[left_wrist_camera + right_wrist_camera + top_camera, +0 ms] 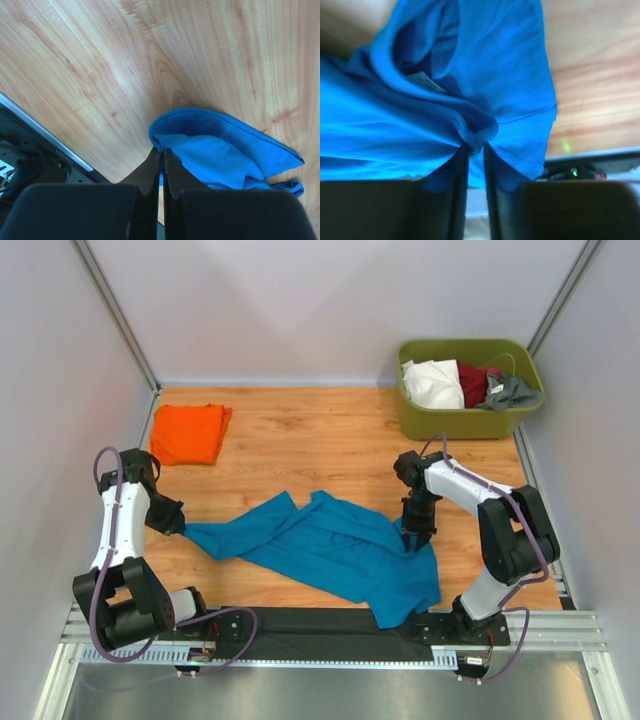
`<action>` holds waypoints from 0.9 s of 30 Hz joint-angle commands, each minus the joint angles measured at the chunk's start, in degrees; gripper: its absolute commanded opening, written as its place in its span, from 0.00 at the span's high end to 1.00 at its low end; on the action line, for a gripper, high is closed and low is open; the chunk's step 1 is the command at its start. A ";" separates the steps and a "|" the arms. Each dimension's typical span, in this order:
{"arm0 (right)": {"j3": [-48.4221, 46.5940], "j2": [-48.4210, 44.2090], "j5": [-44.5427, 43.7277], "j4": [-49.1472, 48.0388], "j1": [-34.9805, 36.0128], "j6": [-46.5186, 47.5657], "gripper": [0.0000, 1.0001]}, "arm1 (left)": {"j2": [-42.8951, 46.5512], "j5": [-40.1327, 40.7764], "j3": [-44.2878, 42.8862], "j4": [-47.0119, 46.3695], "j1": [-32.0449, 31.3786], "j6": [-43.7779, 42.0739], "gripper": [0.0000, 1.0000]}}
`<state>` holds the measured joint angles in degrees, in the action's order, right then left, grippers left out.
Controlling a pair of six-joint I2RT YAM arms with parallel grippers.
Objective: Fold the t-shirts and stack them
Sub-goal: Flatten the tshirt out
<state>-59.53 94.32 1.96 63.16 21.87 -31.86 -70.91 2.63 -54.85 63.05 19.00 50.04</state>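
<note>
While left gripper (161, 154) clamps the teal t-shirt (330, 545) at its left end, right gripper (475, 148), slightly open, is letting go of its bunched right side.

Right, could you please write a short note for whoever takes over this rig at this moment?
Left tool: shut, pinching the left end of the teal t-shirt.
Right tool: slightly open, letting go of a bunch of the same shirt at its right side.
The teal t-shirt lies crumpled on the table between the arms, unfolded.
The orange t-shirt appears folded, at the far left.
The green tub, far right, holds more clothing.
Left to do: fold the teal one and stack it on the orange.
</note>
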 commanded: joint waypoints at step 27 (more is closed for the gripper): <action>-37.16 19.58 8.68 -4.35 0.63 0.74 0.42 | 14.22 -6.95 11.25 2.24 -2.91 2.41 0.12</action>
<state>-97.69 116.44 10.00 60.47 22.37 -31.66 -58.33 -5.87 -44.21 61.91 18.24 48.82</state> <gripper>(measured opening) 0.575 0.868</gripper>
